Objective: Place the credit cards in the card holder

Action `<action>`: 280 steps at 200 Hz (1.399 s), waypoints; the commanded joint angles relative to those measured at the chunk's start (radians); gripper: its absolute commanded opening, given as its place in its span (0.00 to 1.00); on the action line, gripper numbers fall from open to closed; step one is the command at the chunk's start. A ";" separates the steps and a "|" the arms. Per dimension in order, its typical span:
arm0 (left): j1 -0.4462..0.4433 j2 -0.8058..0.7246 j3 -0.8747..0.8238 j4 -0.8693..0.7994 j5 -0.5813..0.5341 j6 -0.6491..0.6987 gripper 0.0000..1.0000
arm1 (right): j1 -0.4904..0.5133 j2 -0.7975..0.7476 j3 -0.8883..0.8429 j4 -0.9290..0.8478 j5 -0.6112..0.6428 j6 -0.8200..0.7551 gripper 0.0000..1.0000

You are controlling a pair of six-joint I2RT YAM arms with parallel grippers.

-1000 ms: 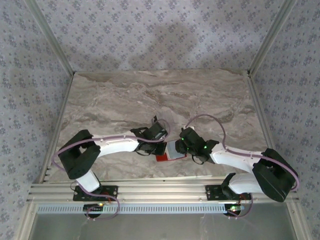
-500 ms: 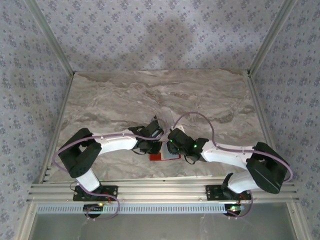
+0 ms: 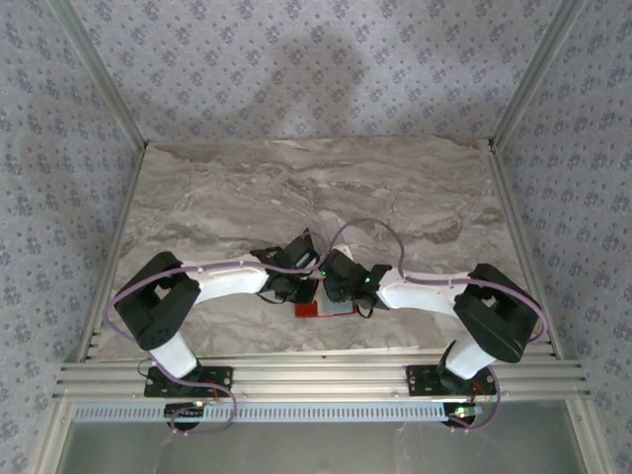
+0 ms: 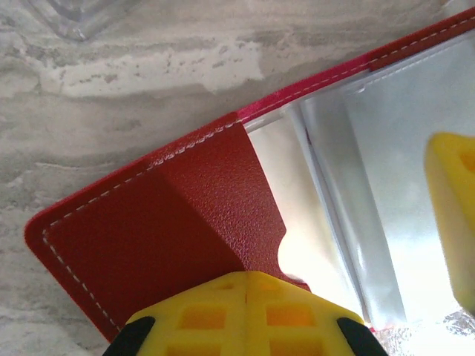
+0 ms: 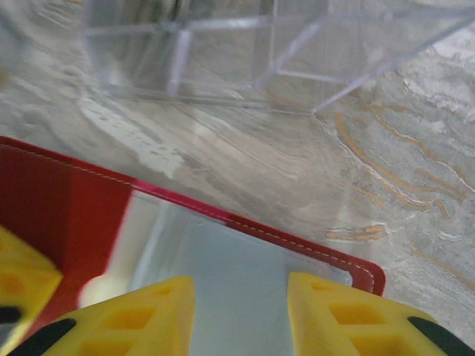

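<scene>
The card holder point(image 3: 318, 309) is a red wallet lying open on the marble table, just in front of both grippers. In the left wrist view its red pocket flap point(image 4: 171, 222) and silvery inner sleeves point(image 4: 393, 148) show. My left gripper point(image 4: 249, 293) is shut, its yellow tips pressed down on the red flap. My right gripper point(image 5: 241, 300) hovers over the silver inside of the card holder point(image 5: 223, 259) with its jaws apart and nothing visibly gripped. In the top view the left gripper point(image 3: 301, 286) and right gripper point(image 3: 333, 288) almost touch. The credit cards are out of view.
A clear plastic box point(image 5: 260, 52) stands on the table just beyond the wallet; its corner also shows as a clear box edge point(image 4: 89, 15). The marble table point(image 3: 296, 188) stretches away behind the arms, framed by aluminium rails point(image 3: 316, 380).
The right arm has swung left, bringing its gripper over the wallet right beside the left gripper. The wallet shifted slightly left. The left gripper stayed shut on the flap.
</scene>
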 commanded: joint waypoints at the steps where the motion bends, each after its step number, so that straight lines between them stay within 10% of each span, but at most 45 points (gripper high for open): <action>1: 0.003 0.035 -0.055 -0.035 0.000 0.026 0.01 | -0.010 0.040 0.024 -0.001 -0.006 -0.022 0.40; 210: 0.014 0.046 -0.066 -0.013 0.032 0.018 0.00 | 0.046 0.100 -0.061 -0.013 0.106 0.087 0.47; 280: 0.017 0.046 -0.072 -0.006 0.039 0.009 0.00 | 0.058 0.082 -0.083 0.053 0.028 0.090 0.33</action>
